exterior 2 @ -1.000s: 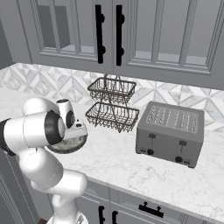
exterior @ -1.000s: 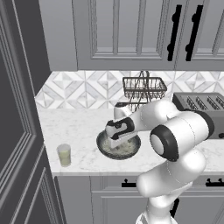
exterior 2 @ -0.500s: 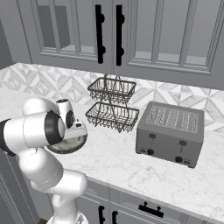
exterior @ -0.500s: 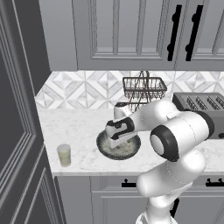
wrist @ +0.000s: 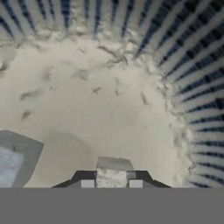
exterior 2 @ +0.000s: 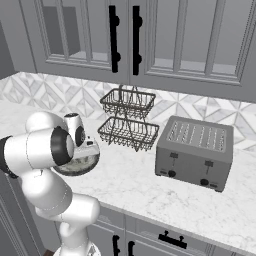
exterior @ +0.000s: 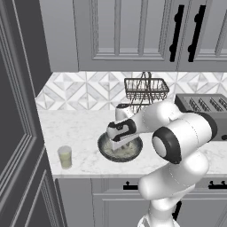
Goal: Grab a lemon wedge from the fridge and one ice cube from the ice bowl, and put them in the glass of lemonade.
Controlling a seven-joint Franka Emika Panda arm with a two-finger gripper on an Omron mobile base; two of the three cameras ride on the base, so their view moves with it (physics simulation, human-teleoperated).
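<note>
The gripper (wrist: 111, 183) reaches down into the ice bowl (exterior: 106, 151) at the centre of the left base view, its tips pinching a small pale ice cube (wrist: 112, 175) at the bottom of the hand view. The glass (exterior: 65, 157) stands at lower left on the desk (exterior: 75, 128), apart from the bowl.

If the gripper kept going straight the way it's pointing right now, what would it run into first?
Most likely the pale speckled floor of the ice bowl. The gripper points down into it, with a small pale cube between its tips; depth is hard to judge.
</note>
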